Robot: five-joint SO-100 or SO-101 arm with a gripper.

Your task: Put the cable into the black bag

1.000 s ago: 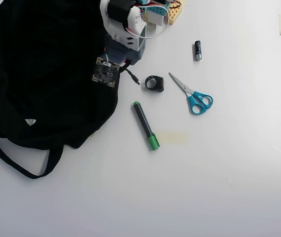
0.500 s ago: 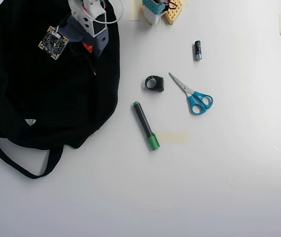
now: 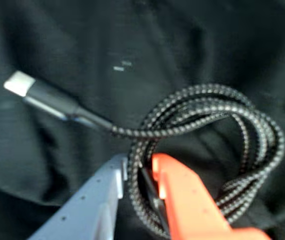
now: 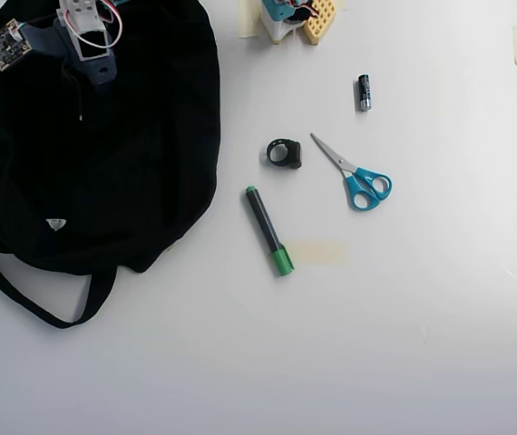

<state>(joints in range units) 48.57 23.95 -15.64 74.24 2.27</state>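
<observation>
gripping one cable (image 3: 202, 135) over one black bag (image 4: 131, 190)

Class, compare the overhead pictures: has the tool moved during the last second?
Yes. In the overhead view the tool has swung left, away from the scissors, and now sits over the bag, gripping the cable.

Colours and patterns
Cable (image 3: 207, 120) black-and-grey braid, silver plug tip; black bag (image 4: 122, 154); gripper (image 3: 141, 172) fingers grey-blue and orange.
</observation>
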